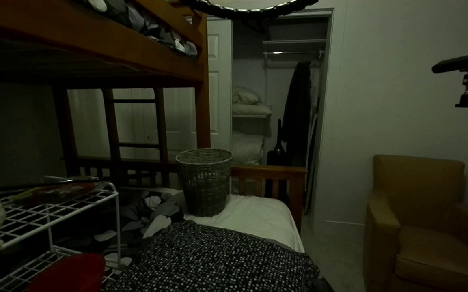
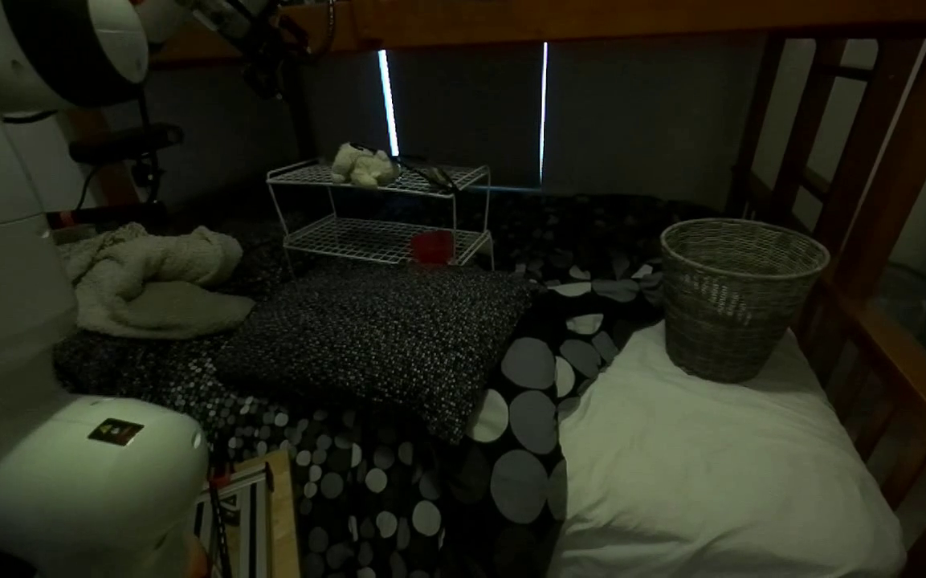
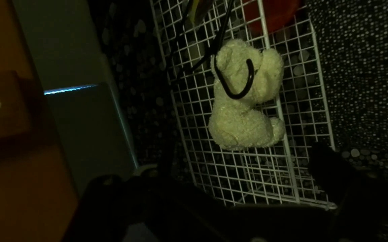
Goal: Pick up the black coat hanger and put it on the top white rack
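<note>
The black coat hanger [image 3: 237, 96] lies on the top white rack [image 3: 292, 174], its hook over a cream plush toy [image 3: 241, 129] in the wrist view. Its body runs past the top of that view. In an exterior view it is a dark bar [image 1: 81, 181] along the rack's rim [image 1: 67, 216]. The rack also shows in an exterior view [image 2: 310, 172]. My gripper [image 3: 244, 148] is open, with its dark fingers wide apart, no object seen between them, above the rack's end near the toy. In an exterior view the gripper [image 2: 263, 84] is high and left of the rack.
A red container [image 2: 433, 246] sits on the lower shelf. A wicker basket [image 2: 740, 301] stands on a white pillow [image 2: 719, 474]. The orange bunk-bed rail [image 2: 631, 20] runs overhead, close to the gripper. A dark patterned pillow [image 2: 390, 337] lies before the rack.
</note>
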